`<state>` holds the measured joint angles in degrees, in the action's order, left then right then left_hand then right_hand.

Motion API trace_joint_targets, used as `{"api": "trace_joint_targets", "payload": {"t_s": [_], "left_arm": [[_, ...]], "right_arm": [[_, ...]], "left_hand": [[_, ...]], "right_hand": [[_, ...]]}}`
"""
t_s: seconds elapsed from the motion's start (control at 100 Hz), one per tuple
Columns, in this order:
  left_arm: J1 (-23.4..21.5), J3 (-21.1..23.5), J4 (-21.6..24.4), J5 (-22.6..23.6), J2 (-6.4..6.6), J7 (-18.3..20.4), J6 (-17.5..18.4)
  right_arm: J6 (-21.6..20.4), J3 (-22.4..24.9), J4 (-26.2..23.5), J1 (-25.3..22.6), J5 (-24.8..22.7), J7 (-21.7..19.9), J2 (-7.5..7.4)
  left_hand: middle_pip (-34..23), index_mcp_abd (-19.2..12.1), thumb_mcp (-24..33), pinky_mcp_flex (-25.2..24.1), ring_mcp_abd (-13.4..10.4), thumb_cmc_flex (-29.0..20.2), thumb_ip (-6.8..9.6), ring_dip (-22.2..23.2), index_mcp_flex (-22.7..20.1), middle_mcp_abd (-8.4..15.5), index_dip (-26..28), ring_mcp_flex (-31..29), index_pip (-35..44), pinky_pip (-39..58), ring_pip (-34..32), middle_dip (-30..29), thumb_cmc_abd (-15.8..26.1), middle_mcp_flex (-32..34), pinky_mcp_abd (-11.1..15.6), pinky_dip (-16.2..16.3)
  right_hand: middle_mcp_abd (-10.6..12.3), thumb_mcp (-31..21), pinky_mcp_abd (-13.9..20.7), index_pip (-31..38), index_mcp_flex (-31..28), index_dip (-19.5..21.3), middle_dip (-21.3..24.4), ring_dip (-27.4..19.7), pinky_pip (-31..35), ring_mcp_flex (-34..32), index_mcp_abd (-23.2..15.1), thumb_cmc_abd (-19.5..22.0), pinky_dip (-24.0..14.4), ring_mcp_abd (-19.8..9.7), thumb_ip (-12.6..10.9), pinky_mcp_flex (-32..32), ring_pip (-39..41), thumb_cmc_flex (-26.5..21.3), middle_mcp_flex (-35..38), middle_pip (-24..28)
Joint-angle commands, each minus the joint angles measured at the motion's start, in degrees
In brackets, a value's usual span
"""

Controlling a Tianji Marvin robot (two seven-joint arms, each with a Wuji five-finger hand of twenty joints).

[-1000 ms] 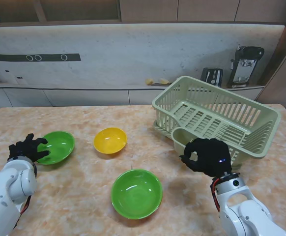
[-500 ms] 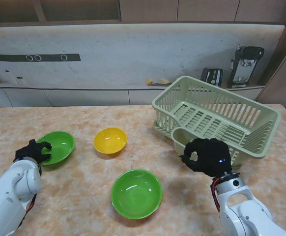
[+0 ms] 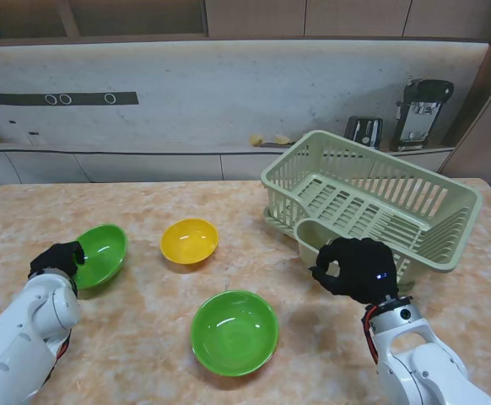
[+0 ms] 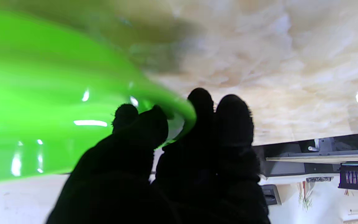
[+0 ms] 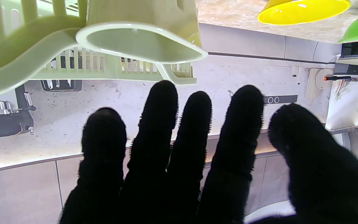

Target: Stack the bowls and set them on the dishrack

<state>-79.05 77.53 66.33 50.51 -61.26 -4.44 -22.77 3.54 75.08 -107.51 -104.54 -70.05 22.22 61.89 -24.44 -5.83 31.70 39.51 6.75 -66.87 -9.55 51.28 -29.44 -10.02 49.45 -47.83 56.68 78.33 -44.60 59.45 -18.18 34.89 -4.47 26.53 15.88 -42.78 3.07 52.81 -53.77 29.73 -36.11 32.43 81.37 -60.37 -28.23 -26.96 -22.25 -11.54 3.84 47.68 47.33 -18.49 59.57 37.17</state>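
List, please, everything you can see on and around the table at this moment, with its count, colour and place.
green bowl in hand: 1, bright green, on the table's left side, tilted, its rim gripped by the left hand
green bowl near me: 1, bright green, flat on the table, centre, nearest to me
yellow bowl: 1, yellow, farther from me, between the two green bowls
dishrack: 1, pale green, on the table's right side, nothing in it
table: 1, beige marbled top
appliances on the back counter: 2, black and silver, behind the dishrack
left hand: 1, black glove, closed on the tilted green bowl's rim
right hand: 1, black glove, fingers curled, holding nothing, just in front of the dishrack
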Motion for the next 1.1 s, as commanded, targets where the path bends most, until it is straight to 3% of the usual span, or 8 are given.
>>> {"api": "trace_joint_targets", "payload": {"t_s": [0.0, 0.1, 0.27, 0.6, 1.09], "left_arm": [[-0.4, 0.6, 0.4, 0.1, -0.46, -0.1, 0.7], [-0.8, 1.8, 0.3, 0.2, -0.92, -3.8, 2.1], [-2.2, 4.0, 1.4, 0.2, -1.57, -8.1, 3.7], [-6.7, 8.9, 7.3, 1.0, -2.10, -11.2, 6.7], [-14.1, 15.0, 18.8, 0.4, -3.05, -13.4, 12.2]], "right_arm": [[-0.1, 0.0, -0.5, -0.7, -0.2, -0.9, 0.19], [-0.2, 0.0, -0.5, -0.7, -0.2, -0.9, 0.19], [-0.2, 0.0, -0.5, -0.7, -0.2, -0.9, 0.18], [-0.2, 0.0, -0.5, -0.7, -0.2, -0.9, 0.18], [-0.4, 0.5, -0.7, -1.1, -0.3, -0.5, 0.19]], "left_hand": [[-4.6, 1.2, 7.3, 2.1, -3.0, -7.1, -0.42, 3.4, -3.2, 3.6, 2.7, -1.9, 5.0, 3.3, -3.7, 3.8, -1.8, 5.7, 2.1, -0.5], [-11.5, 0.8, 10.3, 4.5, -4.8, -7.1, -0.59, 6.6, -7.2, 6.8, 5.3, -3.8, 11.0, 4.8, -5.6, 4.5, -0.2, 9.7, 1.0, -0.9], [-17.6, 0.3, 12.9, 8.5, -5.5, -7.1, 1.38, 11.6, -10.4, 8.6, 7.5, -6.5, 15.6, 6.7, -9.1, 3.8, 2.4, 13.3, 0.4, -0.8], [-20.1, -0.5, 14.1, 12.0, -5.2, -7.1, 3.77, 15.9, -14.2, 10.1, 10.8, -8.3, 18.8, 8.8, -12.2, 0.2, 4.3, 16.5, 0.1, 3.8], [-21.7, -0.6, 15.3, 16.1, -4.3, -7.1, 4.34, 16.5, -16.9, 10.1, 12.4, -9.5, 21.3, 12.8, -17.3, 1.6, 3.7, 19.1, 0.5, 6.9]], "right_hand": [[0.2, 0.2, -0.4, 0.2, 0.3, -0.4, 0.8, -1.0, -0.1, 0.8, -1.1, 1.9, -0.2, -0.1, -1.0, -0.2, -0.2, 1.2, 0.5, -0.3], [-0.1, 0.2, -0.4, 0.2, 0.3, -0.4, 0.8, -1.0, -0.1, 0.8, -1.2, 1.8, -0.2, 0.0, -1.0, -0.2, -0.2, 1.2, 0.5, -0.3], [0.3, 0.2, -0.3, 0.2, 0.3, -0.4, 0.8, -1.0, -0.2, 0.8, -1.1, 1.9, -0.2, -0.1, -1.0, -0.2, -0.2, 1.2, 0.5, -0.3], [0.2, 0.2, -0.3, 0.2, 0.3, -0.4, 0.8, -1.0, -0.2, 0.8, -1.1, 2.0, -0.2, -0.2, -1.0, -0.3, -0.3, 1.3, 0.4, -0.3], [0.1, 0.2, -0.4, 0.2, 0.3, -0.4, 0.8, -1.0, -0.3, 0.8, -1.1, 2.0, -0.2, -0.1, -1.0, -0.3, -0.3, 1.2, 0.6, -0.3]]}}
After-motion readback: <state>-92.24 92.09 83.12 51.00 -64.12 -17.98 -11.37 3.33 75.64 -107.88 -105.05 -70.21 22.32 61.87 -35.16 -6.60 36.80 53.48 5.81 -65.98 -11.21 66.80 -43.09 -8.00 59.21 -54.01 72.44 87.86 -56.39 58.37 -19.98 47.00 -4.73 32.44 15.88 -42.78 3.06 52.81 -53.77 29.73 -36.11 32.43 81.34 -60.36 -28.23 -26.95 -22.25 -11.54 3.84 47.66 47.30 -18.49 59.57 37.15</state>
